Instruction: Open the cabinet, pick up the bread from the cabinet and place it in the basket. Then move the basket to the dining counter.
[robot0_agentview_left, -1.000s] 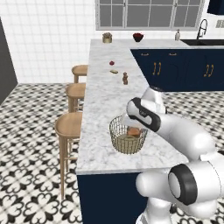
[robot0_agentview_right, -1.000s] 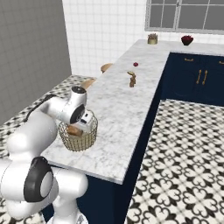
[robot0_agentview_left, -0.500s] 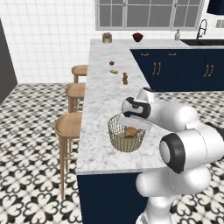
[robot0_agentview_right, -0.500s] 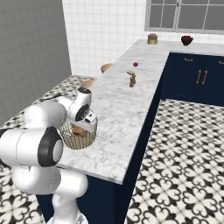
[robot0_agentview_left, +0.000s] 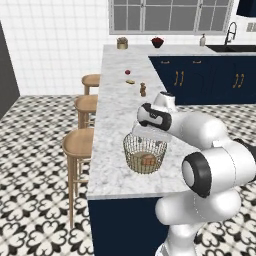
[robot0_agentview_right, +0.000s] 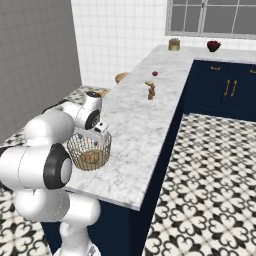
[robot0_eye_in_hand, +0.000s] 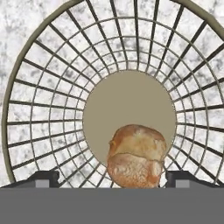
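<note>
Your end effector (robot0_eye_in_hand: 112, 178) hangs directly above the basket (robot0_agentview_left: 145, 153), its jaws spread wide and gripping nothing: in the hand view both dark tips stand apart, one on either side of the bread (robot0_eye_in_hand: 136, 156), which lies free on the basket's round floor, toward its rim. The basket sits on the white marble surface (robot0_agentview_left: 117, 100), near its near end, with the wooden stools (robot0_agentview_left: 78, 143) along the left side. That looks like the dining counter already, so judge the carry as finished or close to it.

To finish cleanly, lift straight up out of the basket's mouth. Keep the fingertips off the wire rim, or you may tip the light basket. Rise well above it before swinging the arm away, and avoid sideways motion while low.
</note>
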